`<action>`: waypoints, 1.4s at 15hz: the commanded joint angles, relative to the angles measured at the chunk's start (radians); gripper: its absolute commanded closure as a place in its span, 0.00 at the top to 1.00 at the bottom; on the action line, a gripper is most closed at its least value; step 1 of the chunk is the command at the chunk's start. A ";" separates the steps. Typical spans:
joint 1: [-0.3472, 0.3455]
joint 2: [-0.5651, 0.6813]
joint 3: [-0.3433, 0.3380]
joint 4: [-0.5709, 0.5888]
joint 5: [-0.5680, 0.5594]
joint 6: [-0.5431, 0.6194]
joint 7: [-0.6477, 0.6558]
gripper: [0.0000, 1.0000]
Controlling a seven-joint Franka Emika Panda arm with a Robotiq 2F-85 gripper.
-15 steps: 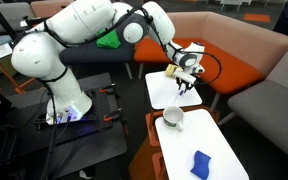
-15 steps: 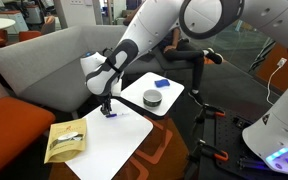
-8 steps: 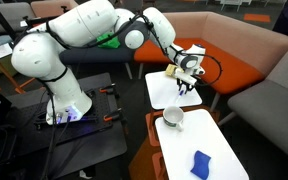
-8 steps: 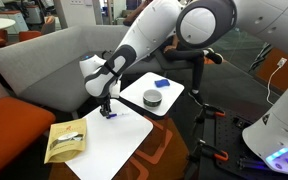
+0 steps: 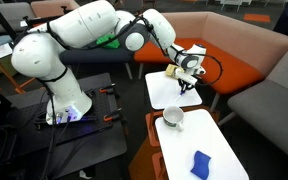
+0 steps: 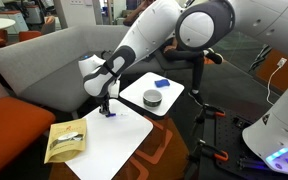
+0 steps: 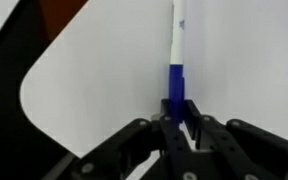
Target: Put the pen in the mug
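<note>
Black Robotiq gripper point(image 7: 179, 128) sits low over the white table point(image 7: 84, 80), jaws pinched on the near end of the thin blue-and-white pen point(image 7: 174, 60), which lies straight ahead of it.

Step, as judged: grasp made, lift not yet done.

Next: raise the pen and carry it to the small white-grey round mug point(image 6: 152, 98), well apart on the neighbouring tabletop, then lower it in tip-down.

The mug point(image 6: 152, 98) stood on the smaller table point(image 6: 137, 86), with the block point(image 6: 161, 82) just behind it. At the adjoining larger table point(image 6: 114, 142), the pen point(image 7: 176, 60) sat between the fingers of the gripper point(image 7: 179, 115), and a bag point(image 6: 66, 140) lay near the front corner.
</note>
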 commanded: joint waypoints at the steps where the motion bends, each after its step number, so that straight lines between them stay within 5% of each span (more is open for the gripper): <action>1: 0.009 -0.019 -0.018 0.004 0.015 -0.029 0.079 0.05; 11: 0.055 -0.172 -0.173 -0.152 0.004 0.033 0.630 0.05; 21: 0.236 -0.290 -0.404 -0.388 -0.009 0.100 1.193 0.05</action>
